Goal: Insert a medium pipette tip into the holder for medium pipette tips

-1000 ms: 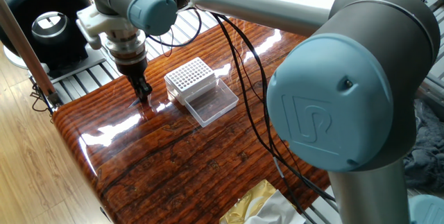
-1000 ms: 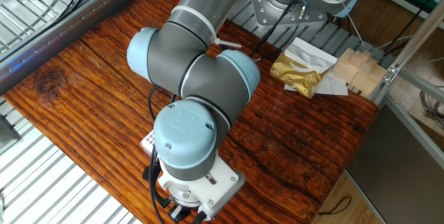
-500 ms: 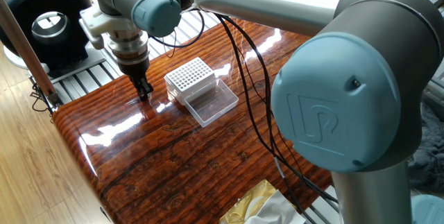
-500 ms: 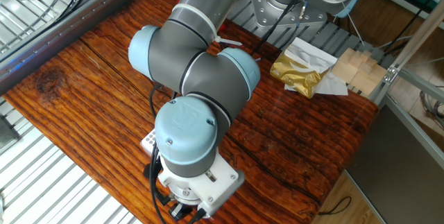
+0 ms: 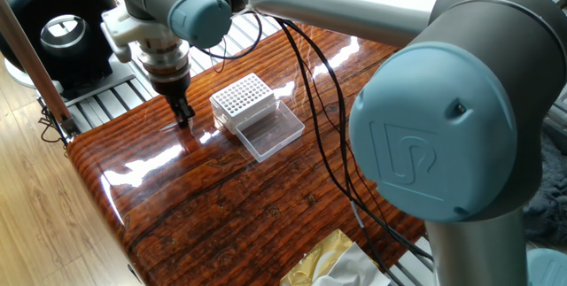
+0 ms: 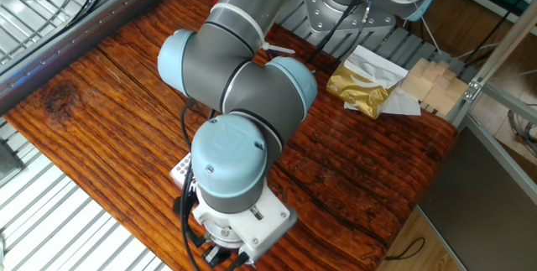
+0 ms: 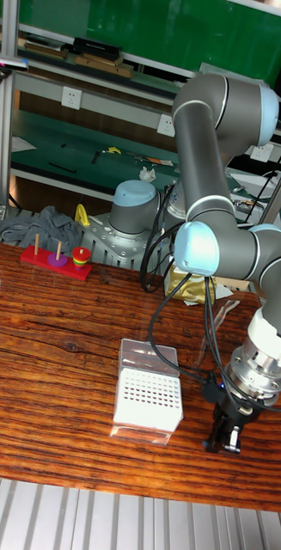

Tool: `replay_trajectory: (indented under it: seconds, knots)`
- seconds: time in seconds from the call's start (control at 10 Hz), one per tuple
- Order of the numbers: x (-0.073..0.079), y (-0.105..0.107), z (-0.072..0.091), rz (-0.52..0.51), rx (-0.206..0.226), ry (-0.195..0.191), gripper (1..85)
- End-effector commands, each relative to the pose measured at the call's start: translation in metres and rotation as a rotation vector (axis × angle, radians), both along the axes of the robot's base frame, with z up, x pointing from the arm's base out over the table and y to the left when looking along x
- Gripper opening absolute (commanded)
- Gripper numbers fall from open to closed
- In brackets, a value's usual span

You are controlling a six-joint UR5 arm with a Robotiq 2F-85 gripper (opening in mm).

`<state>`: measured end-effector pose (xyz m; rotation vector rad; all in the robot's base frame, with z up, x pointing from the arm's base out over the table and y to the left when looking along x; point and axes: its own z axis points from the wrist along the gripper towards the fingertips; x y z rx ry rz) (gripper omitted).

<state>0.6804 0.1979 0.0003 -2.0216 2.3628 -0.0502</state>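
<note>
The holder for medium pipette tips (image 5: 243, 98) is a clear box with a white holed top, and its clear lid (image 5: 268, 132) lies open in front of it. It also shows as the holder (image 7: 147, 400) in the tall view. Only a corner of the holder (image 6: 180, 170) peeks out from under the arm in the other fixed view. My gripper (image 5: 185, 121) points straight down just left of the holder, its tips almost at the tabletop. The black fingers (image 7: 223, 438) are pressed together. A thin pale sliver, the medium pipette tip (image 5: 169, 128), sticks out sideways from them.
A crumpled gold and white bag (image 6: 366, 82) and wooden blocks (image 6: 432, 85) lie at the far end of the table. A red ring-stacking toy (image 7: 58, 258) stands at the back left. A black round device (image 5: 58, 20) sits off the table's edge. Black cables (image 5: 319, 118) hang over the holder's side.
The gripper has shifted very slightly, up and away from the table's front edge, with its fingers still together. The holder has not moved.
</note>
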Motion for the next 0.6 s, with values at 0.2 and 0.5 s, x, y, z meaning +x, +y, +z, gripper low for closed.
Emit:
replay_trajectory:
  seconds: [0.2, 0.5]
  knots:
    - [0.0049, 0.0089, 0.0020, -0.046, 0.025, -0.015, 3.3]
    - [0.0053, 0.0110, 0.0032, -0.066, 0.034, -0.018, 1.0]
